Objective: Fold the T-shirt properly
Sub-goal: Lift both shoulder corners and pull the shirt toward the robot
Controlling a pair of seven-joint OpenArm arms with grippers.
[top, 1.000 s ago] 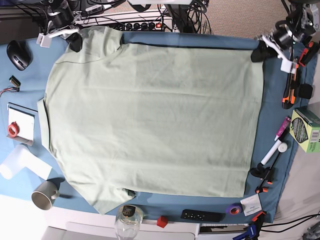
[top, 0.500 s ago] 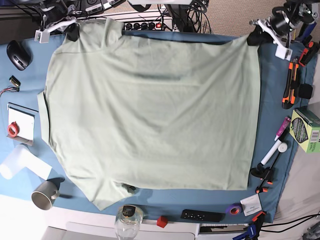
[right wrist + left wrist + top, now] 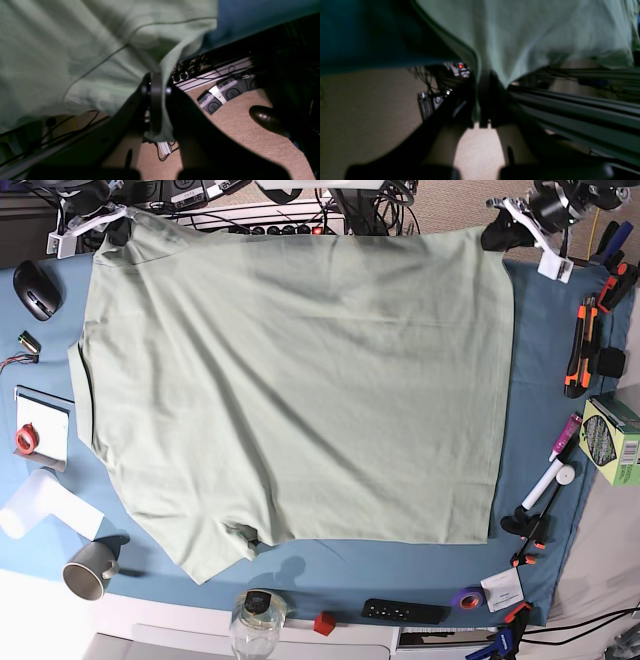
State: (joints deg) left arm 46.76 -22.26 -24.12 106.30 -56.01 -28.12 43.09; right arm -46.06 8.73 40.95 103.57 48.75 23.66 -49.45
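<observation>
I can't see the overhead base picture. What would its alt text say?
A pale green T-shirt lies spread over a blue table cloth. The left gripper and the right gripper each pinch a far corner. A mug, pens and tools sit around the edges.

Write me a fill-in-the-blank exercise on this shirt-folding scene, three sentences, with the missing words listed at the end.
1. Both grippers are shut on the far edge of the ____, the left gripper at one corner and the right gripper at the other.
2. The T-shirt lies spread over a cloth whose colour is ____.
3. Near the table's front edge, the small cube beside the glass jar is ____.

Missing words: T-shirt; blue; red
</observation>
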